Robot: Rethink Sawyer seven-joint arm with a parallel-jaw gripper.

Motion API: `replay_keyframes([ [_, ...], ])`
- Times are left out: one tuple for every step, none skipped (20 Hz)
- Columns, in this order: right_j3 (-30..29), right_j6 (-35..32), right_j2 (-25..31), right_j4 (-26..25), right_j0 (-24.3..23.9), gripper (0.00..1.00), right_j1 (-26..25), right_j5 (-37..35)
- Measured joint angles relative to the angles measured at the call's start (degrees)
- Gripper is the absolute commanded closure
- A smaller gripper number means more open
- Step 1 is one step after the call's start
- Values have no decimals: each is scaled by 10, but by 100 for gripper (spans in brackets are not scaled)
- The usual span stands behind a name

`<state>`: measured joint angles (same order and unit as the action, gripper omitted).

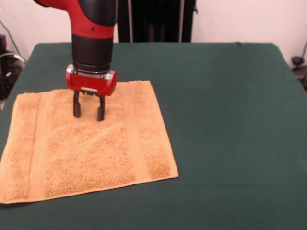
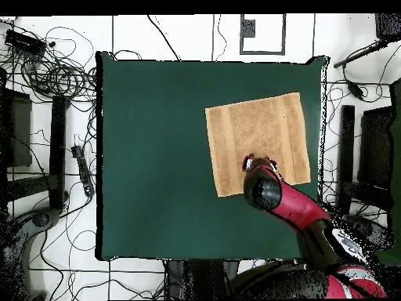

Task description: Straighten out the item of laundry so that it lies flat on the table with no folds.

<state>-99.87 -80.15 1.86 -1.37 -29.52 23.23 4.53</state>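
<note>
Orange-tan terry, one towel (image 1: 86,143) lies spread flat near a corner of the table (image 1: 230,120), with a woven band near each of two opposite edges and no fold I can see. I count one arm (image 1: 93,28); its gripper (image 1: 88,115) stands upright over the towel's far part, two fingers (image 1: 100,114) spread apart, pinching nothing. Dark green cloth covers the table; cables (image 2: 55,70) sprawl over the pale floor around it.

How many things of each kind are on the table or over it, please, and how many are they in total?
Towel, orange-tan, lying spread flat: 1
Table, covered in dark green cloth: 1
Robot arm, red and black: 1
Pincer, open, tips at the towel's far part: 1
Total: 4
</note>
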Motion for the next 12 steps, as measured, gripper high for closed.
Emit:
replay_keyframes([
  [-6,0,0,1,3,0,1,7],
  [-8,0,0,1,3,0,1,10],
  [-10,0,0,1,3,0,1,14],
  [-13,0,0,1,3,0,2,18],
  [-18,0,0,1,3,0,2,25],
  [-22,0,0,1,3,0,2,33],
  [-24,0,0,1,3,0,2,36],
  [-27,0,0,1,3,0,3,41],
  [-31,0,0,1,4,0,3,46],
  [-33,0,0,2,4,0,3,48],
  [-37,0,0,4,6,0,4,50],
  [-43,0,0,7,7,0,6,51],
])
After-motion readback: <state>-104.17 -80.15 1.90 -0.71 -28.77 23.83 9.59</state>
